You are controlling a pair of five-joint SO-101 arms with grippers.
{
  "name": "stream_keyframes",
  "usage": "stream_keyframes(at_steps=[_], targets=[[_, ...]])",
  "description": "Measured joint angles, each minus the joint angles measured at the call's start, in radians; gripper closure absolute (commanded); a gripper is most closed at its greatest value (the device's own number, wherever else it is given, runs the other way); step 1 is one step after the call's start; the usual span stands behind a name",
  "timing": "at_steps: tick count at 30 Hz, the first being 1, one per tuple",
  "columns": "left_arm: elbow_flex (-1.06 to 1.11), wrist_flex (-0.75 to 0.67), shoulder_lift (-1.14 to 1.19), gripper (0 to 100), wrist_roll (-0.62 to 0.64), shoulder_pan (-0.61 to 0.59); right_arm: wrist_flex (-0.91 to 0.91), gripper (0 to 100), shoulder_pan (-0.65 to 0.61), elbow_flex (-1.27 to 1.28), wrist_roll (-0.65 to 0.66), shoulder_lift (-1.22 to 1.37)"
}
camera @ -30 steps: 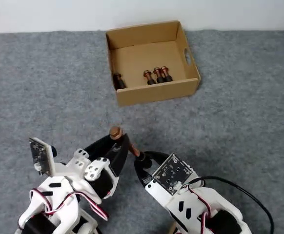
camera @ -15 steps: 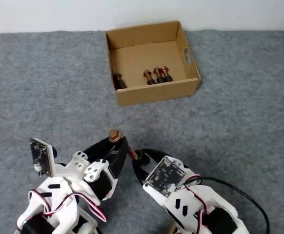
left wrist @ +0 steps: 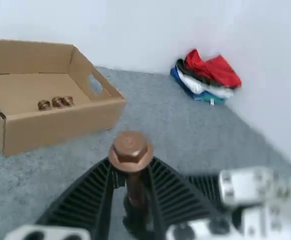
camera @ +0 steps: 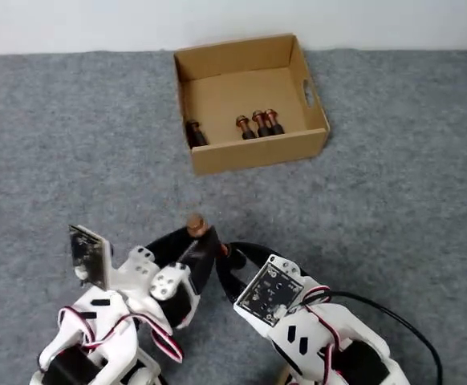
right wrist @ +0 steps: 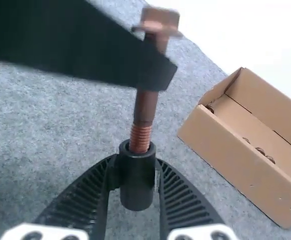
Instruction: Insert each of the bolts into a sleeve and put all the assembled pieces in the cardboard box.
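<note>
1. While the left hand (left wrist: pixel 131 169) is clamped on the bolt (left wrist: pixel 130 148) by its shank just under the hex head, it holds it clear of the bench (camera: pixel 394 184) near the middle of the near edge. That grip leaves the threaded end free to meet the sleeve.
2. Its long axis slants. The head points toward the far edge and a little left, and the threads point toward the near edge and right, in line with the sleeve's bore.
3. Gripped by its sides in the right hand (right wrist: pixel 137 164), the sleeve (right wrist: pixel 135 187) turns its open mouth at the bolt, which keeps the bore unblocked. The thread tip sits in that mouth with several threads bare, so I judge the insertion begun but not seated.
4. At the middle of the far edge, well apart from both hands, the box (camera: pixel 257 152) stands open side up. Four pieces (camera: pixel 259 123) lie along its near wall, where this pair should probably join them.
</note>
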Motion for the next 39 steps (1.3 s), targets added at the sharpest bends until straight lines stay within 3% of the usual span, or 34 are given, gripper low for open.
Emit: stream_keyframes(at_steps=[7, 13, 26, 31, 35, 39], targets=[[0.014, 0.164, 0.002, 98, -0.063, 0.138, 0.002, 99.0, -0.008, 0.0, 0.003, 0.0], [0.021, 0.189, 0.0, 80, -0.087, 0.147, 0.002, 99.0, 0.002, 0.002, 0.003, 0.002], [-0.032, 0.241, 0.003, 81, -0.233, -0.052, 0.0, 99.0, 0.005, 0.006, 0.003, 0.0], [-0.058, 0.244, 0.003, 100, -0.233, -0.098, 0.0, 99.0, 0.118, 0.006, 0.003, 0.0], [-0.058, 0.192, 0.003, 99, -0.23, -0.198, 0.0, 99.0, 0.269, 0.006, -0.008, 0.0], [-0.008, 0.15, 0.003, 100, -0.23, -0.311, 0.003, 99.1, 0.428, 0.006, -0.126, 0.0]])
